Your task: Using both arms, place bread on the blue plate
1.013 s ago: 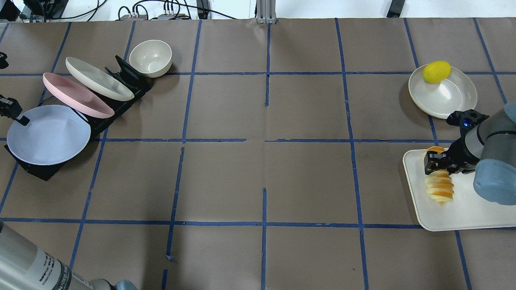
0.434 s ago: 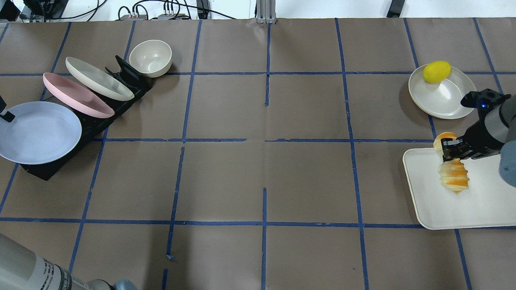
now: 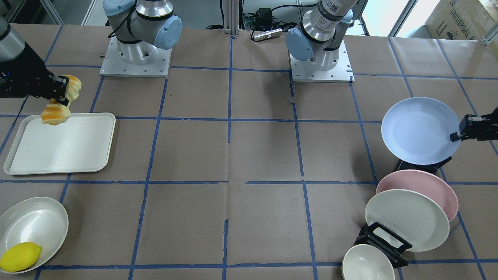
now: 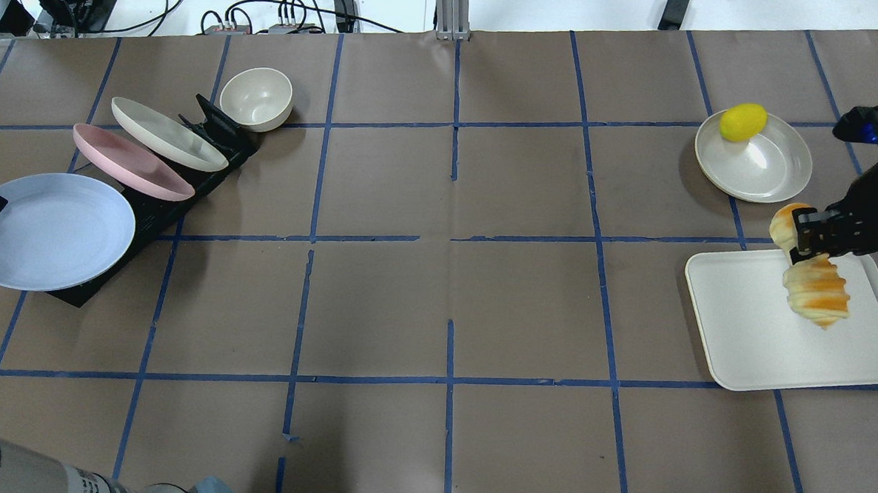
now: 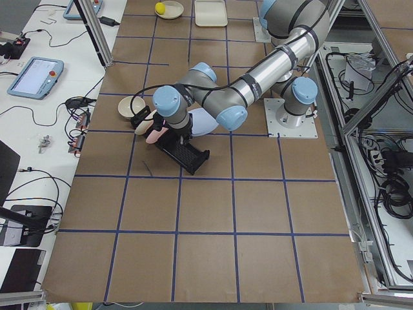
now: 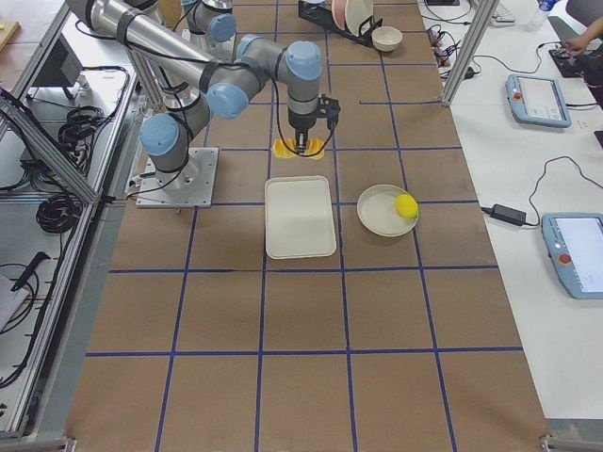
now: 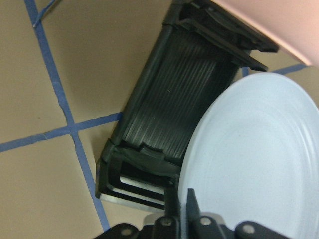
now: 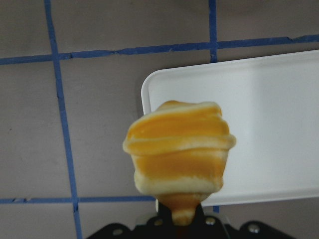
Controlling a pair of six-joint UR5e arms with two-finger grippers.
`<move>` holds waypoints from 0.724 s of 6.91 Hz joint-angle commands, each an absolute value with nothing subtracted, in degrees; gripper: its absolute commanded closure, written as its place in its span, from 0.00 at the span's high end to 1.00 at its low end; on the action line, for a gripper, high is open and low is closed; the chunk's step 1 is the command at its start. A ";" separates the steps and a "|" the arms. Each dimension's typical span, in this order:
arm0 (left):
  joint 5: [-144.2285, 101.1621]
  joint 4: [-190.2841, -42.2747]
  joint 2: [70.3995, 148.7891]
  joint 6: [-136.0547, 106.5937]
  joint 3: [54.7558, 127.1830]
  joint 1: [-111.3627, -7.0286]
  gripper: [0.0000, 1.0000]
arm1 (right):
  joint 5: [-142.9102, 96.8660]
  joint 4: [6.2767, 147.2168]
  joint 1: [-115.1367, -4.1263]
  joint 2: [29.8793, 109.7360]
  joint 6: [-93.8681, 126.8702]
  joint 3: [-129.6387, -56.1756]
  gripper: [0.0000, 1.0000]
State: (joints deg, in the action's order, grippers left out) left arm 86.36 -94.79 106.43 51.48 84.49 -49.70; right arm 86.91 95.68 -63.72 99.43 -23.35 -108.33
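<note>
The bread (image 8: 179, 149) between the right jaws looks ridged and matt. The blue plate (image 7: 254, 164) in the left jaws is smooth, faintly glossy.

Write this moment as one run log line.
left gripper: shut on blue plate | right gripper: shut on bread, clear of tray

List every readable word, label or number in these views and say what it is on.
"UNIVERSAL": printed on the cardboard box beyond the table's corner; the letters after it are cut off.
Sticker on the left arm: too small to read.
Tablet on the side bench: screen too blurred to read.
</note>
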 commanded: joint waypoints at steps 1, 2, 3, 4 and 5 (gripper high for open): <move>85.52 -95.36 98.30 42.85 90.15 -57.78 0.15 | 87.19 79.59 -70.18 100.20 -13.68 -94.01 0.02; 84.91 -95.45 95.74 36.63 92.79 -62.70 0.15 | 87.88 79.28 -74.92 100.11 -9.71 -92.04 0.02; 81.51 -94.93 94.93 28.21 95.34 -66.58 0.15 | 88.59 79.89 -79.41 99.85 -5.40 -91.76 0.02; 77.21 -94.40 95.62 24.56 96.14 -70.19 0.15 | 88.77 81.63 -83.54 98.28 -3.45 -91.76 0.01; 74.73 -90.48 96.41 19.04 96.59 -74.75 0.15 | 89.73 84.09 -87.59 95.65 -1.86 -91.76 0.01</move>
